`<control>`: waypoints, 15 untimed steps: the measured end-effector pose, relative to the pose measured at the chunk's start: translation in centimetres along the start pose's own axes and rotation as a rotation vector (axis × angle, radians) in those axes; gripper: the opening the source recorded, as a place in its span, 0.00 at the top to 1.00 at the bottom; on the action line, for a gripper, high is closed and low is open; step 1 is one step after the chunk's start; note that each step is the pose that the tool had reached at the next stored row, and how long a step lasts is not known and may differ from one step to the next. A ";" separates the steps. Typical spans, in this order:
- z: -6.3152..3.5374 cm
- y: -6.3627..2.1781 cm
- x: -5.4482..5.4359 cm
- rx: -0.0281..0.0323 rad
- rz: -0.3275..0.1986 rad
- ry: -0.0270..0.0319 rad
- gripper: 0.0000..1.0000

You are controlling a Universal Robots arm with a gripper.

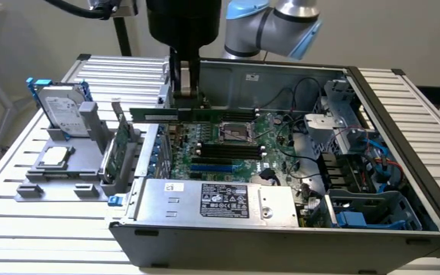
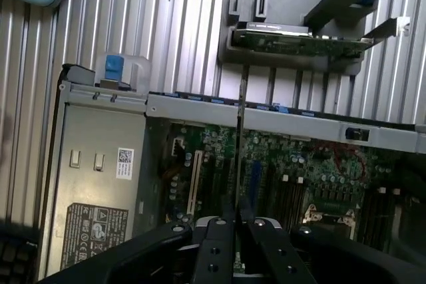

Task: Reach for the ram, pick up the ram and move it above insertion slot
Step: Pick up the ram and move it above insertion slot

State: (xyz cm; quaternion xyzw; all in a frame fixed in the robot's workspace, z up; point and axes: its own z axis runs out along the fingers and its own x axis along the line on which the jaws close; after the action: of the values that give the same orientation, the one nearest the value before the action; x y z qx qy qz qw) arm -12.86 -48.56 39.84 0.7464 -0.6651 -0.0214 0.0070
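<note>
The ram [image 1: 158,115] is a long, narrow green stick. It hangs level and on edge above the back left part of the open computer case [image 1: 403,149], and my gripper [image 1: 187,105] is shut on its middle. Below it, towards the exterior view's right, the black memory slots [image 1: 228,152] lie on the motherboard. In the wrist view the ram [image 2: 239,138] is a thin edge-on line running away from my gripper [image 2: 237,227], over the motherboard [image 2: 299,171] and across the case wall.
A silver hard drive [image 1: 61,112] and a broader green expansion card [image 1: 117,152] stand in a grey fixture [image 1: 59,186] left of the case. The power supply [image 1: 216,200] fills the case's front left part. The CPU socket [image 1: 235,133], cables and drive cages [image 1: 357,172] crowd the inside.
</note>
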 end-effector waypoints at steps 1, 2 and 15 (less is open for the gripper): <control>0.00 -0.44 -0.1 0.0000 0.000 0.0000 0.86; 0.00 -0.84 -0.2 0.0000 0.000 -0.0001 0.86; 0.59 -4.66 -4.0 0.0000 0.000 0.0009 0.86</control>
State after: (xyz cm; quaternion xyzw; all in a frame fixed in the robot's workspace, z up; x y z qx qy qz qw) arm -8.72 -44.02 39.16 0.7464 -0.6651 -0.0210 0.0073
